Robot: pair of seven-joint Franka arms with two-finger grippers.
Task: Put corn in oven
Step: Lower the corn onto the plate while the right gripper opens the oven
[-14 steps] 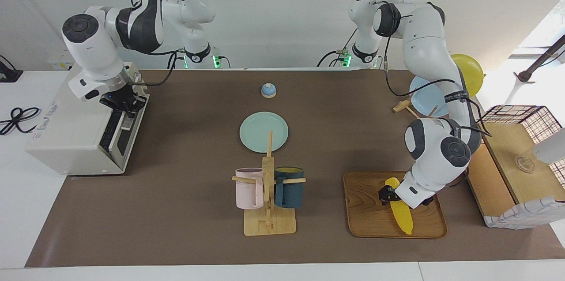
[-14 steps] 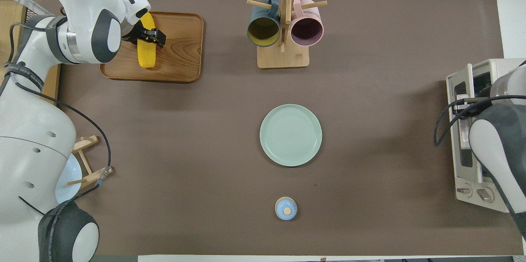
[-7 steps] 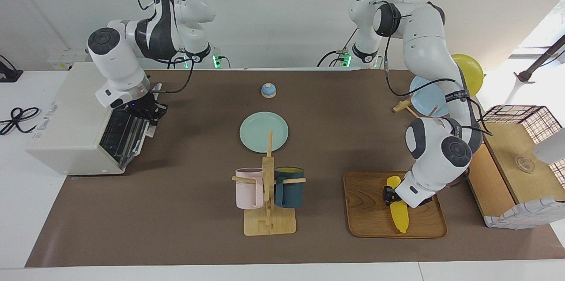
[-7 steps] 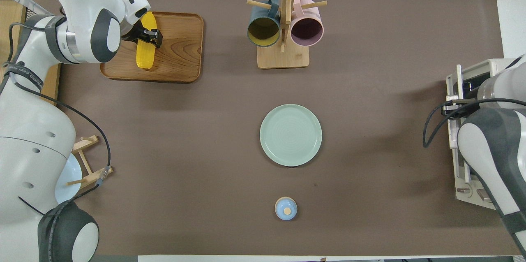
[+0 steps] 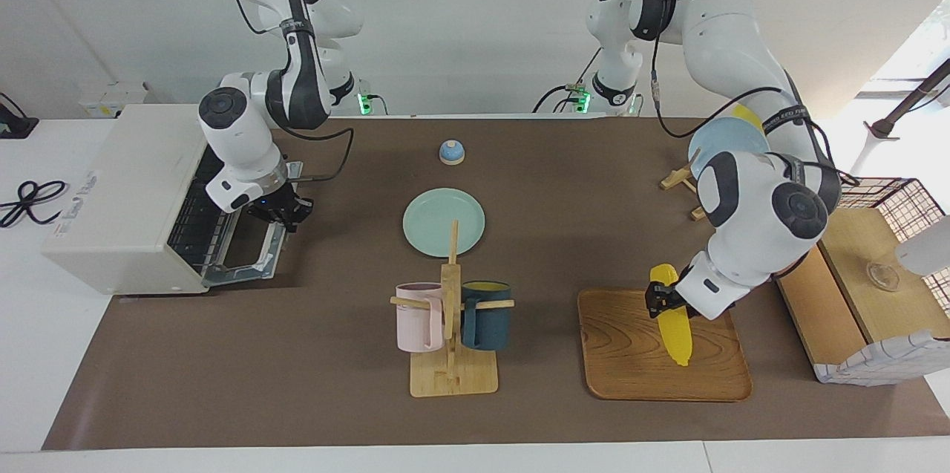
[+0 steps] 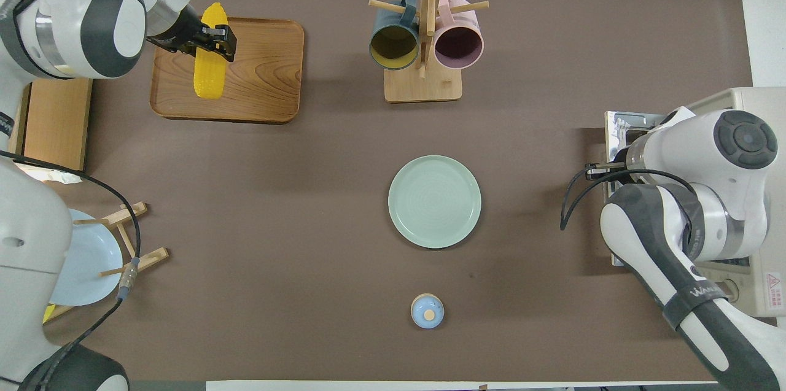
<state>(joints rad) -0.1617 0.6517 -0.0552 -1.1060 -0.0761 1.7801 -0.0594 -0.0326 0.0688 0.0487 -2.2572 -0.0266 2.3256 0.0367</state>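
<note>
Pinching the corn (image 5: 672, 324), the left gripper (image 5: 659, 304) holds it over the tray (image 5: 623, 369). The right gripper (image 5: 280, 211) sits at the lowered oven (image 5: 119, 198) door's handle; its wrist hides the fingers, so their state cannot be told.

The bright yellow, tapered plastic corn cob (image 5: 671, 318) (image 6: 208, 53) hangs tilted over the wooden tray, lifted clear of it. The boxy cream-white toaster oven (image 5: 126, 198) (image 6: 746, 108) stands at the right arm's end of the table, its door (image 5: 249, 254) folded down flat, wire racks showing inside.
</note>
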